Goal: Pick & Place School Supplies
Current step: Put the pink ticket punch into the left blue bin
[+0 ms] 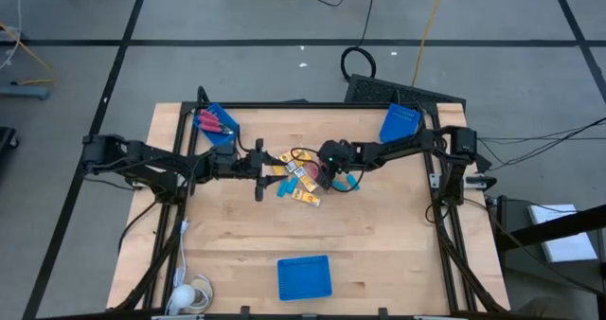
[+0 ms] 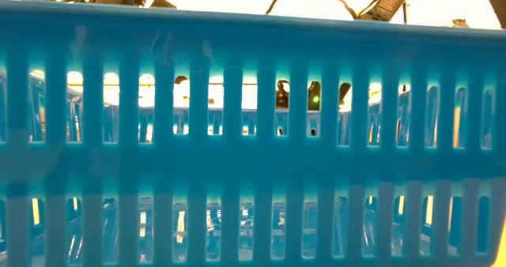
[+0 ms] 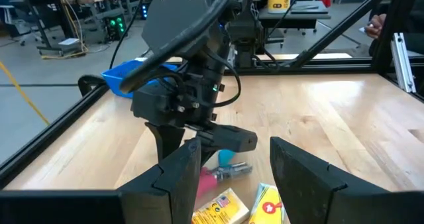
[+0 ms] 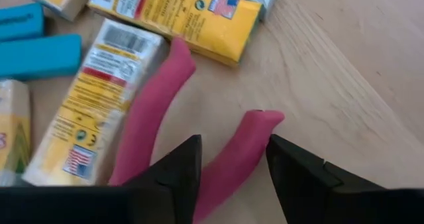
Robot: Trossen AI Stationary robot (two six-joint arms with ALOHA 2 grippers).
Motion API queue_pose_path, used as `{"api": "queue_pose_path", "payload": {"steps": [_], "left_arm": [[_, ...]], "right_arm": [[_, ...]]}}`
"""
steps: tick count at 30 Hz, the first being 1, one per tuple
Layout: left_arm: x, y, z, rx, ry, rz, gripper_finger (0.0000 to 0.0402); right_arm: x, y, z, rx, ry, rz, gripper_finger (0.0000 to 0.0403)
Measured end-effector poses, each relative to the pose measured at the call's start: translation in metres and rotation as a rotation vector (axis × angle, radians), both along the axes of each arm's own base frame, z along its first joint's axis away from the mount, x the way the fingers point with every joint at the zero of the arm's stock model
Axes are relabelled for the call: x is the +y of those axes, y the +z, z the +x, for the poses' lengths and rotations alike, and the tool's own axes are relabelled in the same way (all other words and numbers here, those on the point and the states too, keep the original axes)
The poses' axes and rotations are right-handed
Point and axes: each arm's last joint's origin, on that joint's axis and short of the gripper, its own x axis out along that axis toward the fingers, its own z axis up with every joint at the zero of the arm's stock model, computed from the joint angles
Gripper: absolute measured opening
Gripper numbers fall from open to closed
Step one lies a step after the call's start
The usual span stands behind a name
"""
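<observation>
The right gripper [image 4: 228, 164] is held open right over 1 pink handle of the pliers [image 4: 242, 151], which runs lengthwise between its 2 fingers.

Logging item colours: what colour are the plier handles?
Pink-red plier handles, clearest in the right wrist view.

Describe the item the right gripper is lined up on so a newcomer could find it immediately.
Start at the pile of school supplies in the middle of the wooden table, between the two arms. The right gripper hangs open just above the pliers, one fingertip either side of a handle. Unlike the boxy yellow packs and blue oblong pieces around them, they have two rounded pink handles.
</observation>
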Motion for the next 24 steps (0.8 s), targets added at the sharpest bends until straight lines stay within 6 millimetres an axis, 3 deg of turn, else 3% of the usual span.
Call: {"api": "queue_pose_path", "payload": {"steps": [24], "left_arm": [[0.0000,-0.0002,-0.0001,0.001,0.001,0.000,0.0186]], "right_arm": [[0.0000,0.0011,0.0007,0.012,0.072,-0.059,0.0047]]}}
